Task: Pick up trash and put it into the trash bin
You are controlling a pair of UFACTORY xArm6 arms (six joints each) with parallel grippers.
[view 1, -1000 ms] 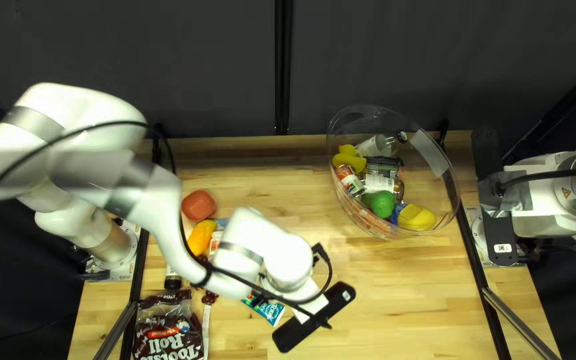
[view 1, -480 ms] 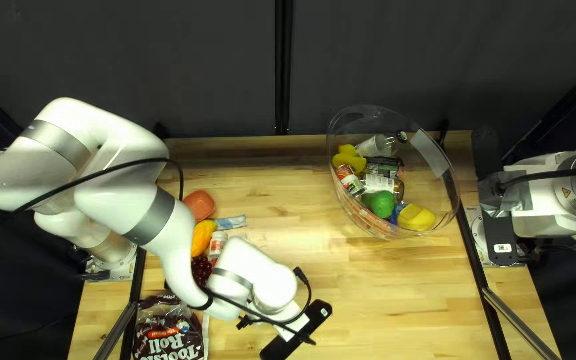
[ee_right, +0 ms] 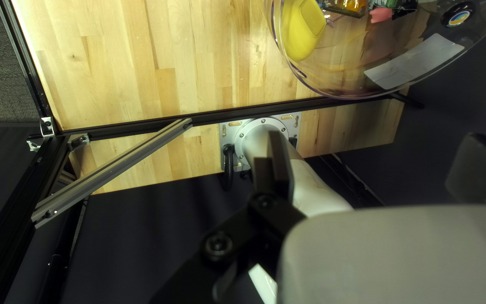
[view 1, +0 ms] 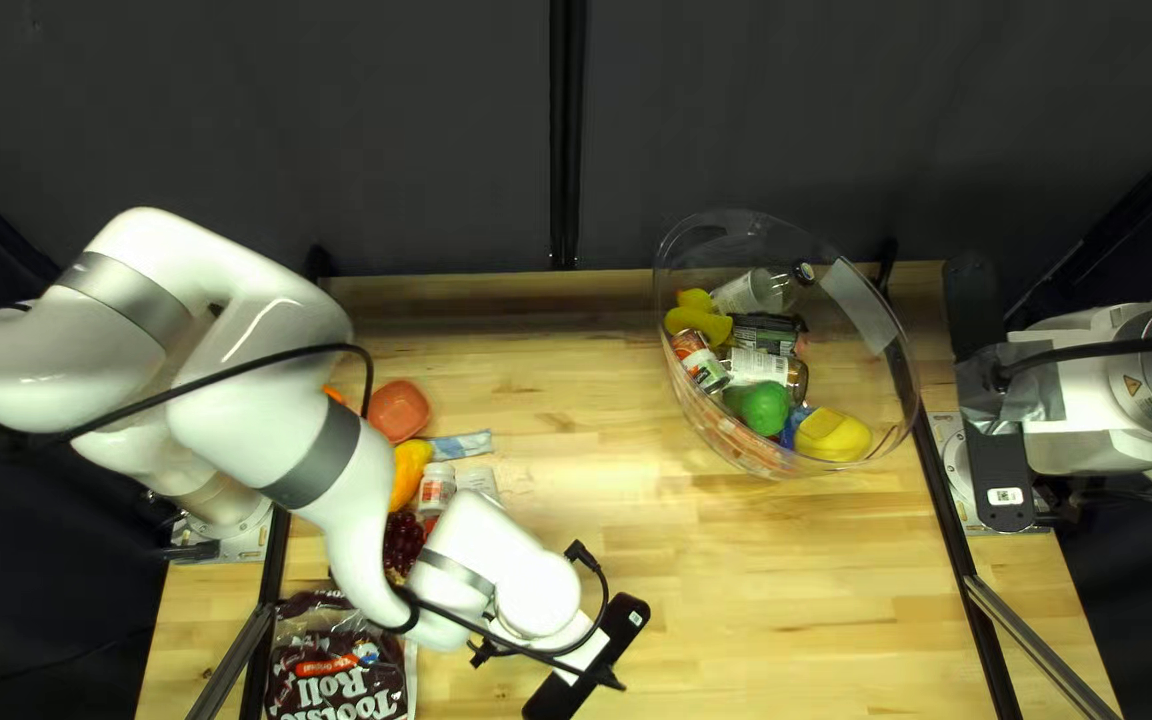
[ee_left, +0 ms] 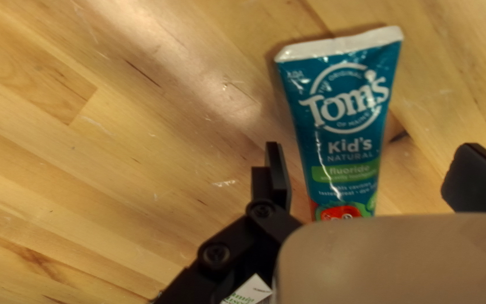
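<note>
A: How far has the clearing advanced?

B: Partway. Nearest the viewer in the top left view lies a printed candy bag; the toothpaste tube is flat on the table, as the left wrist view shows. Beyond the bag come dark red grapes, a small white bottle, a yellow-orange item, a blue packet and a red container. Which of these count as trash is a judgement; probably all are left to bin.

A: And farther off?

B: The clear bin holds a green ball, a yellow object, a can and others, presumably the finished share.

A: The arms' pose?

B: The left arm reaches out and bends down toward the near edge. Its left gripper is released, its two fingers well apart, one on each side of the tube without gripping it. Lowering, then closing, would be the likely next step. The right arm is folded beside the table's right edge; its right gripper is likewise released, holding nothing.
</note>
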